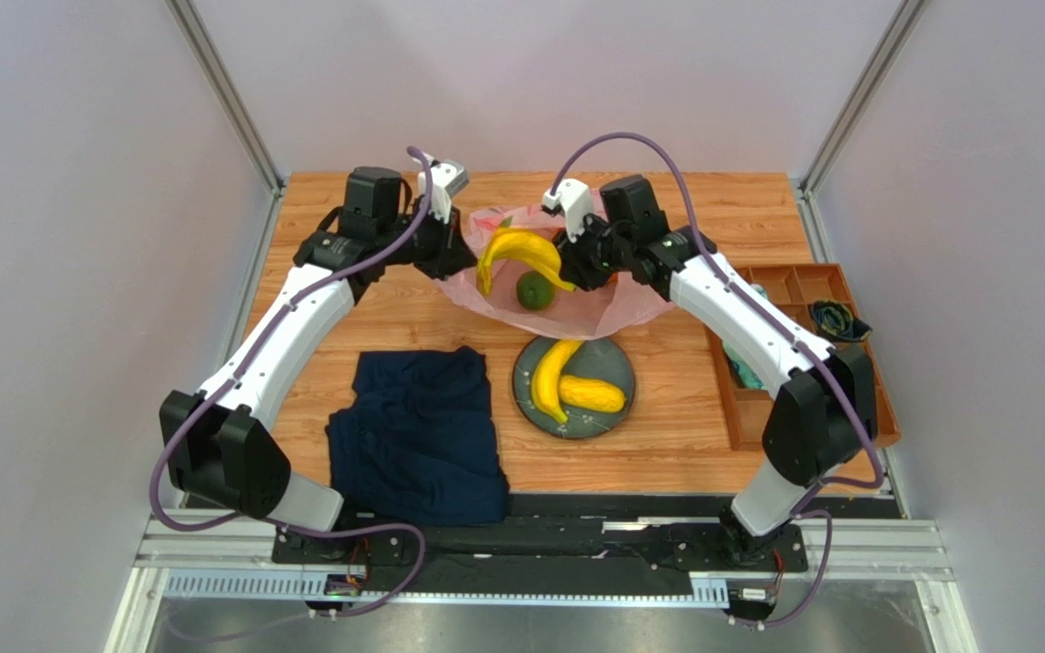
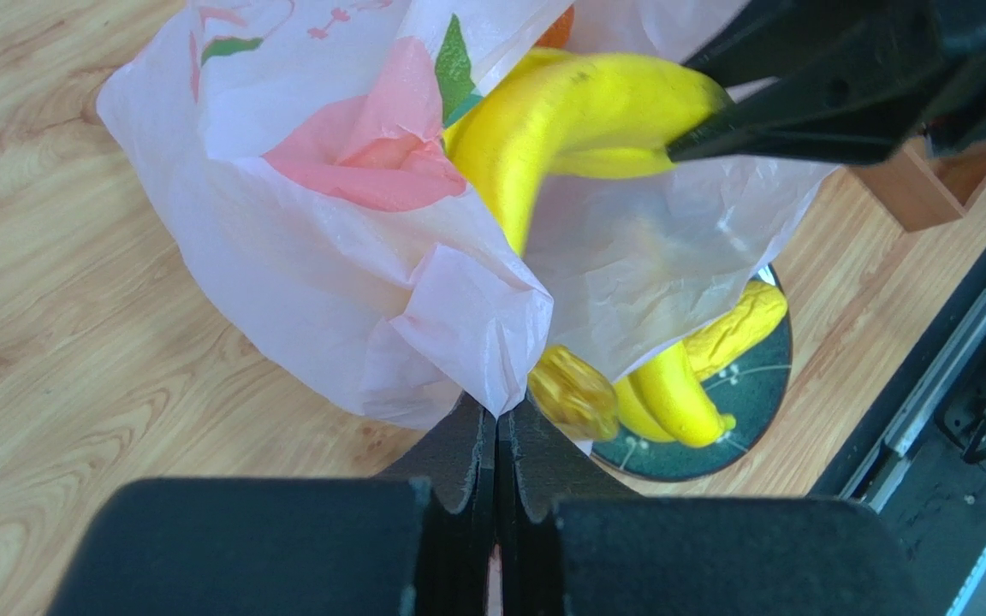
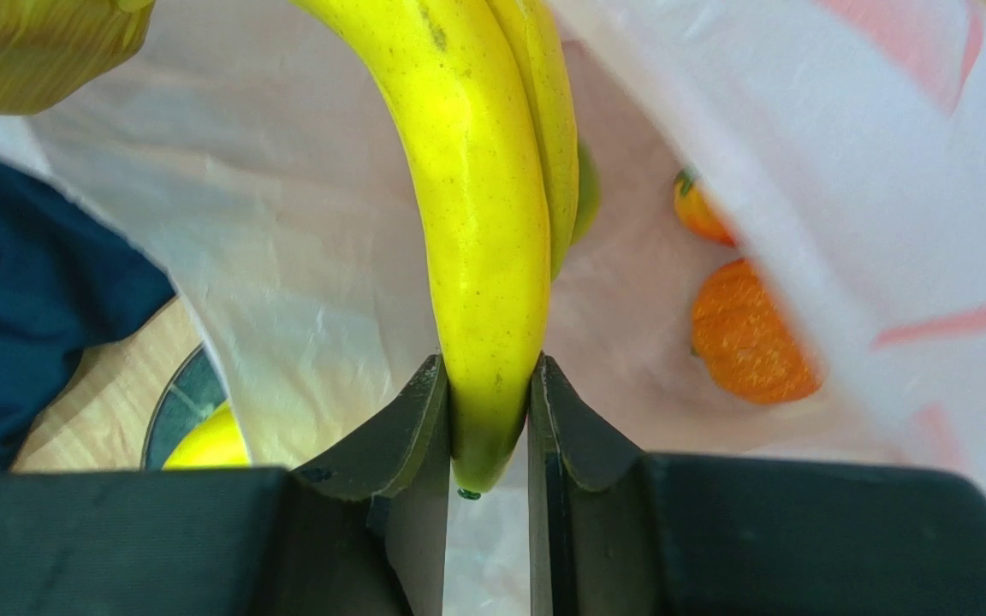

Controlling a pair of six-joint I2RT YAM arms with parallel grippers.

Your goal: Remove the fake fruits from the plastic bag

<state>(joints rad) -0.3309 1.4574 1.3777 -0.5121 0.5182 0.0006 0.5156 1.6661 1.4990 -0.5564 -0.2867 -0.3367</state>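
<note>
Over a wooden table, pale walls around. Clamped narrowly with the right gripper on the banana bunch tip, bunch reaching ahead, partly inside the plastic bag. Pinched fully shut on bag film with the left gripper. Risks: slipping off the glossy tip; snagging film beside the jaws.

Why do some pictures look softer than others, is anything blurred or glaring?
Top external: even, soft light, faint shadows, no glare. Left wrist: the plastic bag is sharp, while the left gripper, close to the lens, blurs. Right wrist: the banana bunch is crisp, the orange fruit behind it soft.
</note>
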